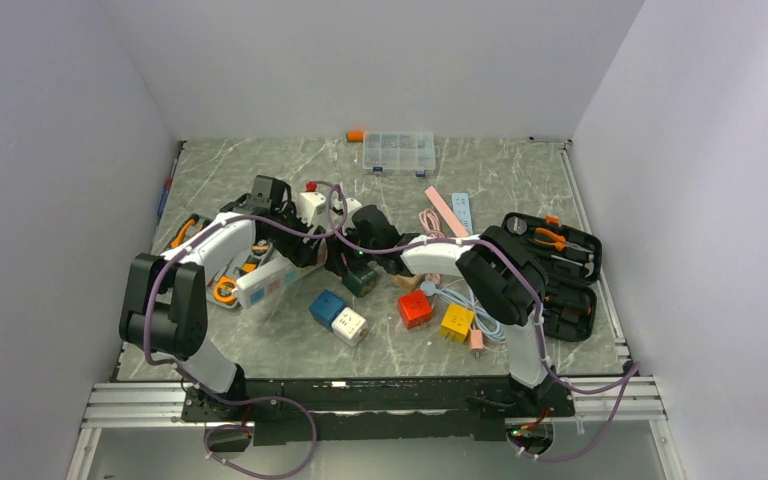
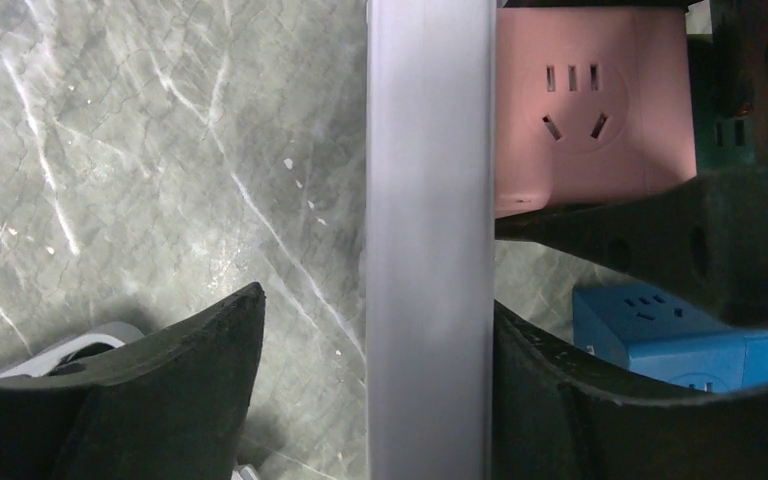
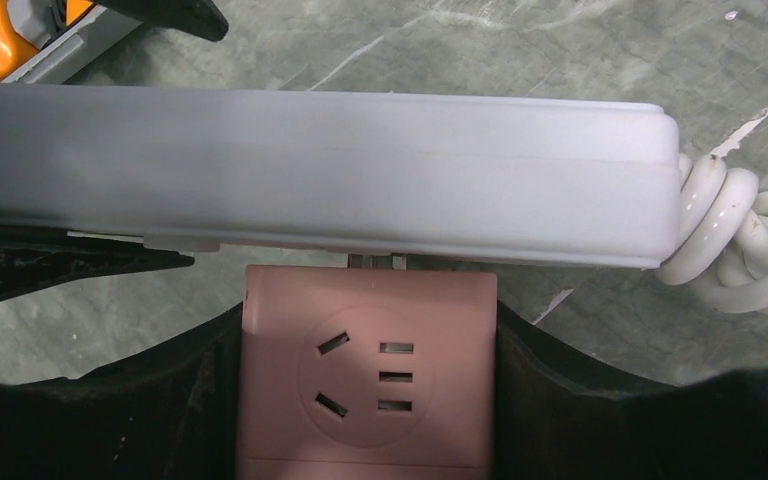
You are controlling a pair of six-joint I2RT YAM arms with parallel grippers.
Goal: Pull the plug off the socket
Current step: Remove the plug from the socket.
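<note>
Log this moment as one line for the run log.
left gripper: open around power strip | right gripper: shut on pink plug | plug: partly out, prongs showing

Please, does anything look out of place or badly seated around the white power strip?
Yes. The pink cube plug, gripped by the right claw, sits partly out of the white power strip: bare metal prongs show in a narrow gap between them. It is neither fully in nor free.
</note>
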